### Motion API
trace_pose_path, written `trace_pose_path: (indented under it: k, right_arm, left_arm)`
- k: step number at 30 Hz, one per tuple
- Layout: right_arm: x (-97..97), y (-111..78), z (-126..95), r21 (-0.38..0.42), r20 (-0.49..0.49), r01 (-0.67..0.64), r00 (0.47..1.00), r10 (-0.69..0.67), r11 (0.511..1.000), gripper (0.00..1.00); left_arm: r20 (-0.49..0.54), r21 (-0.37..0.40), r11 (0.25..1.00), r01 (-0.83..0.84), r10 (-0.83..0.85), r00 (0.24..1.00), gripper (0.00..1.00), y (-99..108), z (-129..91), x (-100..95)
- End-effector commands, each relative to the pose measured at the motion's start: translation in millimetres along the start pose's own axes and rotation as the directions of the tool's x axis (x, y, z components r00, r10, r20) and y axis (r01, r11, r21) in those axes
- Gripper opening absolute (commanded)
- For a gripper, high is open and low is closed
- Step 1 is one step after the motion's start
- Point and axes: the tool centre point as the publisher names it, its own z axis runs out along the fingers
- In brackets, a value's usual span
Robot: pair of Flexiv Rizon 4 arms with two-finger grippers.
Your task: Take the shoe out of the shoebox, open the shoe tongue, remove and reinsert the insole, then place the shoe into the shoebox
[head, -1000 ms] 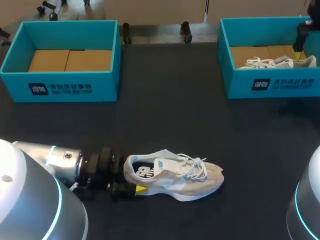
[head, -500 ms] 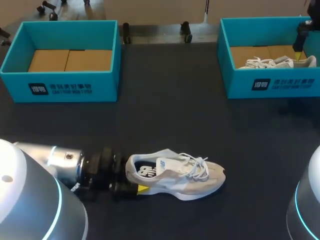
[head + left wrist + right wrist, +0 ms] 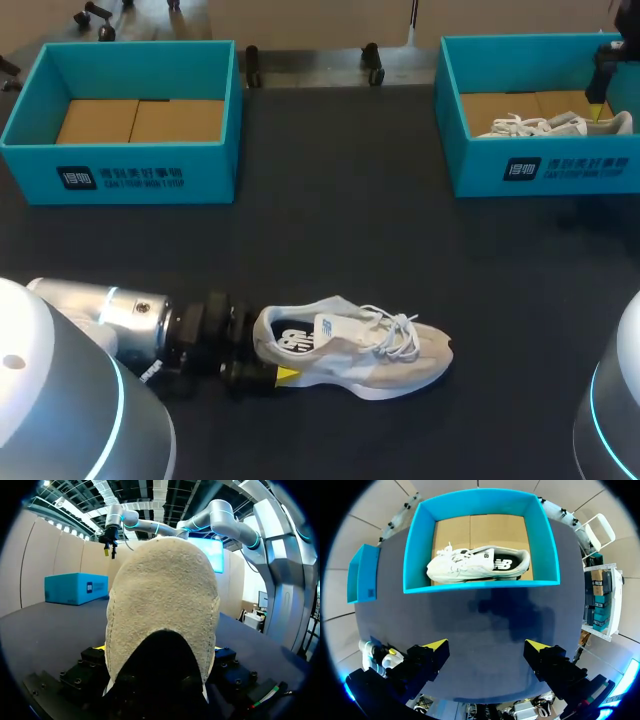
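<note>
Viewed from the head camera with the dark table (image 3: 340,230) as the dial, the beige suede sneaker with white laces (image 3: 350,355) lies on its sole at 6 o'clock, out of both boxes, toe toward 3 o'clock and heel toward 9 o'clock. Its tongue stands raised above the laces and printing shows inside the collar.

The left gripper (image 3: 262,355) comes in low from 8 o'clock and is closed around the sneaker's heel. One yellow tip shows against the near side of the heel. In the left wrist view the heel (image 3: 162,595) fills the space between the fingers, which press on it from both sides.

The empty teal cardboard shoebox (image 3: 120,170) sits at 10 o'clock, open-topped, with a brown floor. The second teal cardboard shoebox (image 3: 540,170) sits at 2 o'clock, its right wall running out at the table's 3 o'clock edge. A white laced sneaker (image 3: 555,125) lies in it along the near wall.

The right gripper (image 3: 598,105) hangs above that second box, toward its right end. In the right wrist view its jaws are spread wide with nothing between them (image 3: 487,647), the box (image 3: 480,586) and white sneaker (image 3: 475,565) well ahead.

Bare table runs from 12 o'clock to the centre between the two boxes. The beige sneaker lies close to the 6 o'clock edge.
</note>
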Motion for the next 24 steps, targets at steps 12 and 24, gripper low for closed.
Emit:
trace_pose_path:
  k: [12,24]
  right_arm:
    - [84.9,-51.2,0.3,-0.026,0.003,-0.058,0.998,0.058,0.998,1.0]
    - [103.6,-66.2,3.3,-0.036,0.014,-0.104,0.994,0.105,0.994,1.0]
  left_arm:
    - [0.003,-0.002,1.0,-0.001,0.001,1.0,0.0,-0.8,-0.4,0.1]
    - [0.003,-0.002,1.0,-0.001,0.001,1.0,0.0,-0.8,-0.4,0.1]
